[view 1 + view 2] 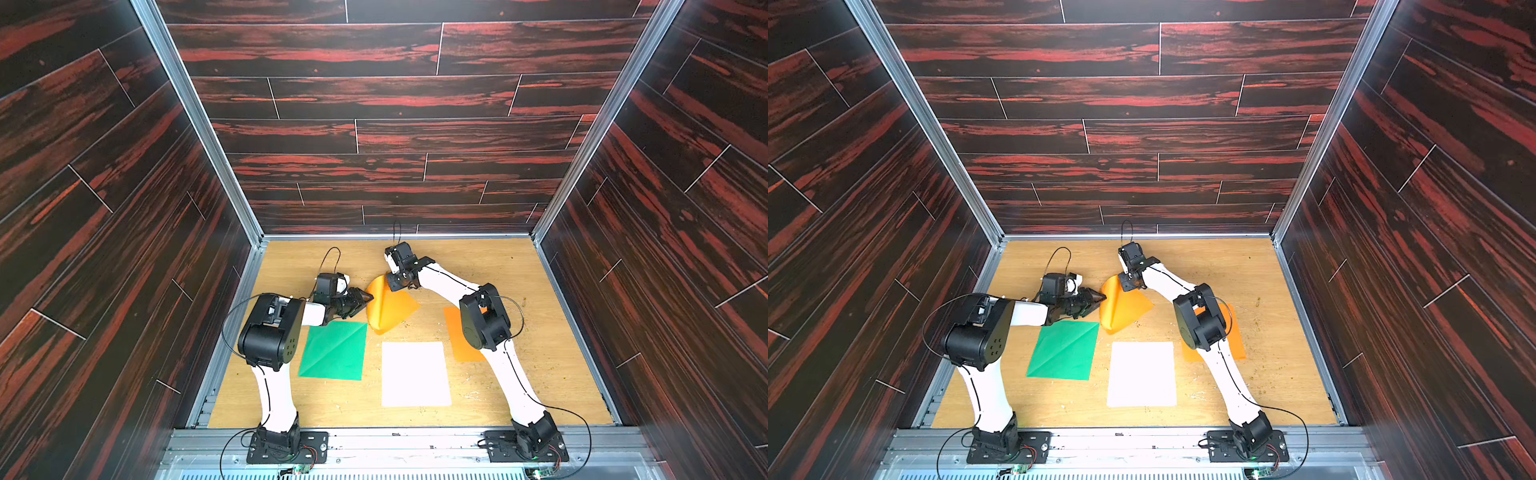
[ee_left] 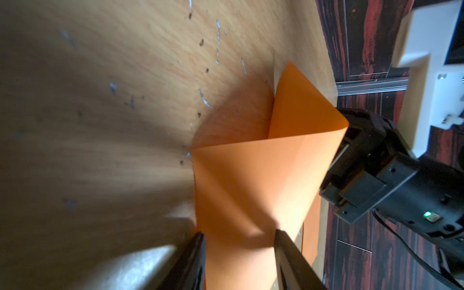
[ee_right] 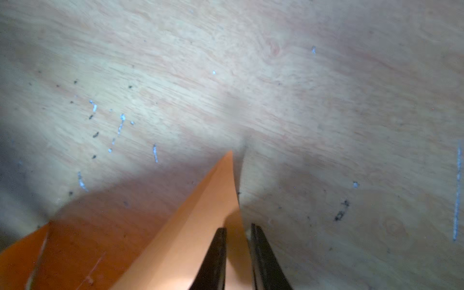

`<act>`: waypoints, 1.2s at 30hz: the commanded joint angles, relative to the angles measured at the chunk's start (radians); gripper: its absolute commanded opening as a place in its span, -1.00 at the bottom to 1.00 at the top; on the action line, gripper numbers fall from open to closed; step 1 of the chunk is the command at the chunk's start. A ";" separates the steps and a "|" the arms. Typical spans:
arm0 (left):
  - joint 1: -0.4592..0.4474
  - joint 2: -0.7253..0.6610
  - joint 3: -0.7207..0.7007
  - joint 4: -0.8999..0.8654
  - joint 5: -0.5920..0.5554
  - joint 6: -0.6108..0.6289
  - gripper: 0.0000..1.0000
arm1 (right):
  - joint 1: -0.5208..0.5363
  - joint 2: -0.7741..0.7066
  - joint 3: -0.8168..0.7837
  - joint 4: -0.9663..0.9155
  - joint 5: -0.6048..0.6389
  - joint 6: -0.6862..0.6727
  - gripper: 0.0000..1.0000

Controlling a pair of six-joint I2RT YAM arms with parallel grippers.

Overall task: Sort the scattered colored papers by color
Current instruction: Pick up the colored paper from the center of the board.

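Right fingers (image 3: 218, 251): standing narrow, part open near a corner of the curled orange paper (image 1: 390, 309), with the right gripper (image 1: 392, 282) gripping nothing, low over the table (image 1: 540, 332).
Left fingers (image 2: 198, 241): standing apart at the sheet's side edge, with the left gripper (image 1: 368, 297) gripping nothing; contact hard to tell.
Edges, room: green paper (image 1: 334, 351) and white paper (image 1: 415, 374) lying flat and apart, nearer the arm bases; bare wood stretching behind the grippers.
Materials: thin orange sheet curling over; green creasing diagonally; tabletop showing scratched grain and dark specks.
Views: flat orange paper (image 1: 1237, 336) lying partly under the right elbow, showing in both top views; wrist views showing the finger gaps.
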 commanded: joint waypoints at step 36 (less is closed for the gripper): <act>0.010 -0.042 -0.068 0.294 0.005 -0.126 -0.63 | -0.003 -0.300 -0.410 0.050 0.084 0.124 -0.43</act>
